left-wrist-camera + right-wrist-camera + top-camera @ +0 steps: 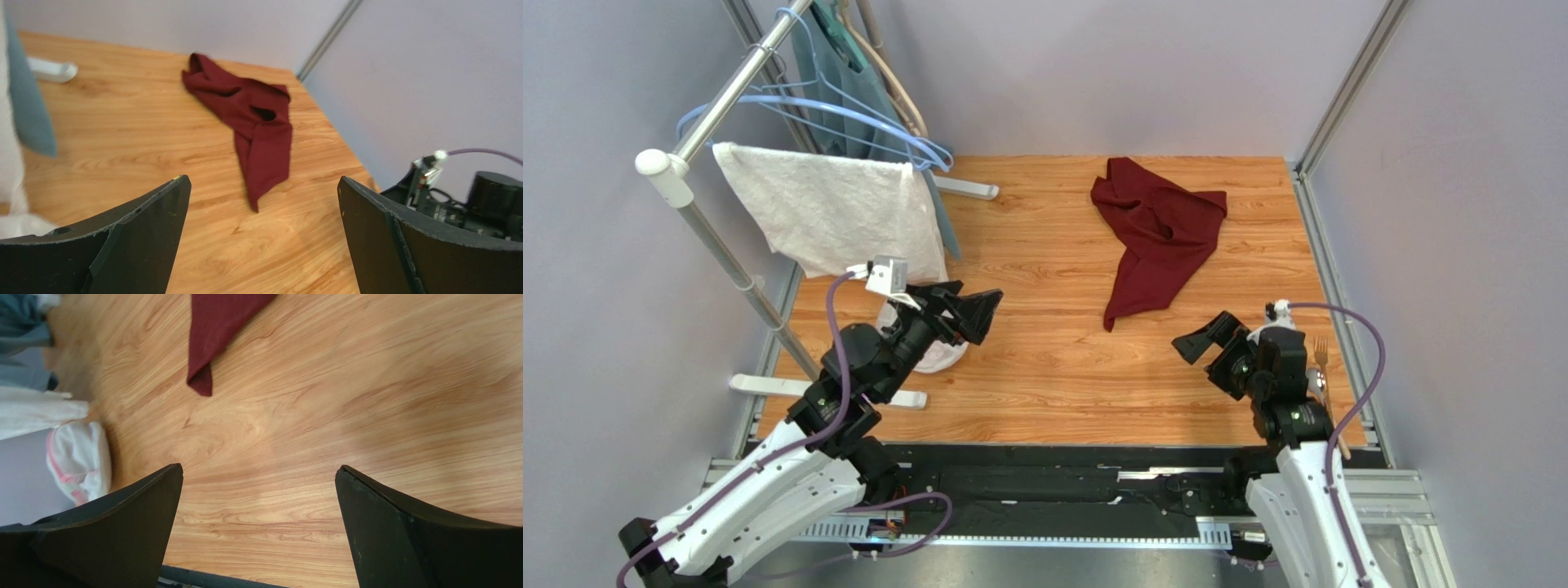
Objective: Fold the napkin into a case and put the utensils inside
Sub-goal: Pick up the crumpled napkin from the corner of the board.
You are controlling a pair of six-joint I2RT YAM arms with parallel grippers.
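The dark maroon-red soft cloth napkin [1155,233] lies crumpled and unfolded near the far edge of the wooden table [1051,355], right of centre. A brown wooden fork [1319,354] shows at the right edge, partly hidden by the right arm. The left gripper [972,309] and the right gripper [1205,342] hover over the near half, fingers spread wide, holding nothing.

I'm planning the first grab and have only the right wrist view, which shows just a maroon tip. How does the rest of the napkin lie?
Observer: The napkin lies crumpled and unfolded near the far edge of the table.
Operator: Any utensils? I see none.
Observer: A fork lies at the table's right edge, beside the right arm.
Operator: And the left gripper?
Observer: The left gripper is open and empty, near the hanging white towel.
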